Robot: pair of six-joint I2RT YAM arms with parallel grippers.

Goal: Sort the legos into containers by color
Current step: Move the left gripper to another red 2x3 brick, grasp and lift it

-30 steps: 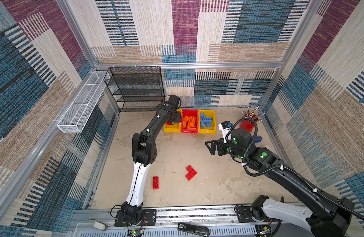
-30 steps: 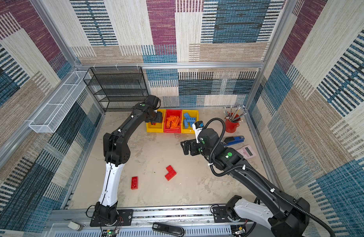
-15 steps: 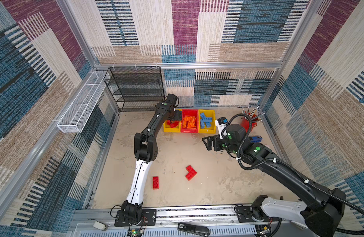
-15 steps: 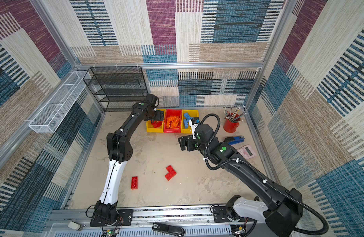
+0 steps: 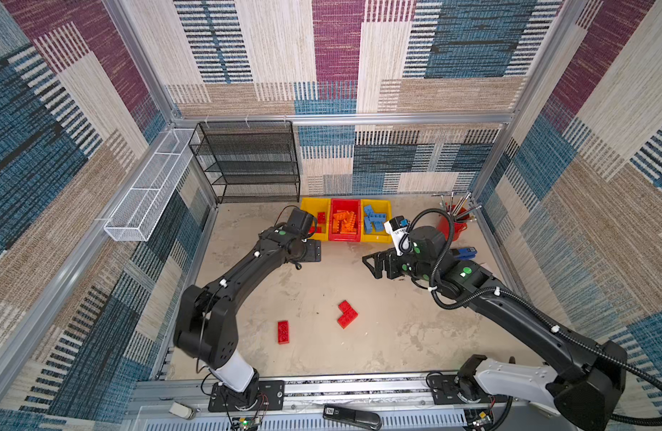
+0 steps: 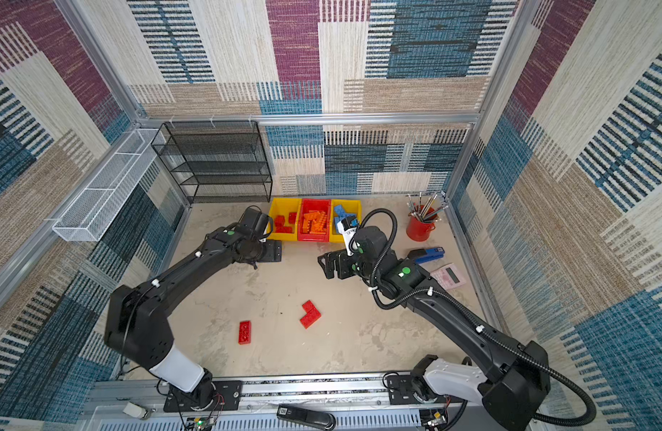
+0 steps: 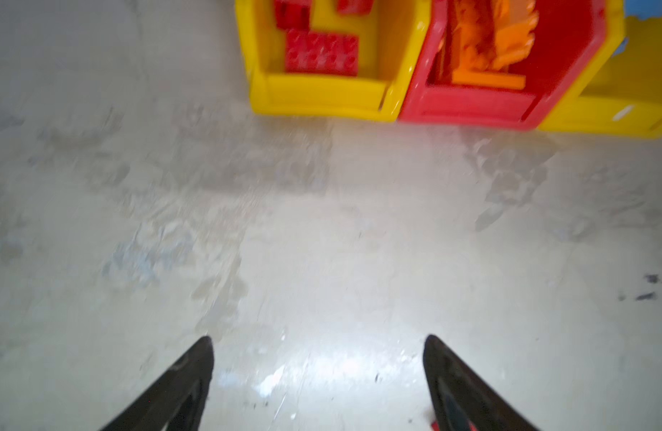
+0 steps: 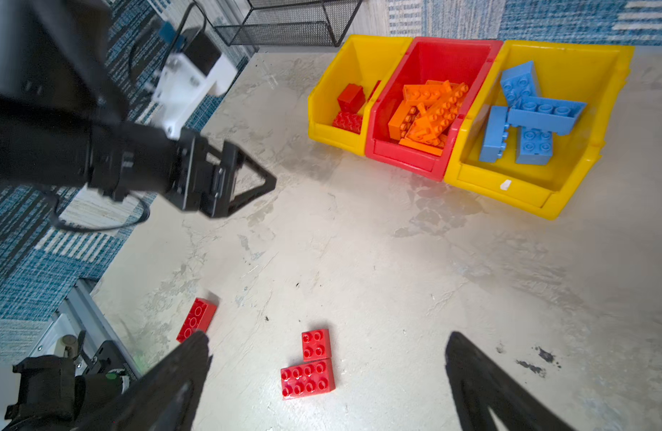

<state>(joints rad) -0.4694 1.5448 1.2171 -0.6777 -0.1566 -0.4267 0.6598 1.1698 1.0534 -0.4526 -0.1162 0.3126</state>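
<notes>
Right now the left claw (image 7: 318, 341) and right claw (image 5: 372, 265) are both hanging wide open, holding nothing, mid-frame just below the bins (image 5: 344, 239). Red bricks (image 5: 347, 314) are lying loose at lower centre. The next move is calling for dropping onto one and carrying it to the left yellow bin (image 5: 314, 200).

Both top views: high, front, angled down, whole table (image 5: 322, 283). Wrist views: low, close; share containers (image 8: 404, 162).

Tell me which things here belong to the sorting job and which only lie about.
Job: loose red bricks, left yellow bin, red bin, right yellow bin.
Lying about: red cup of tools, blue stapler, pink calculator, black wire shelf, white wire basket.
</notes>
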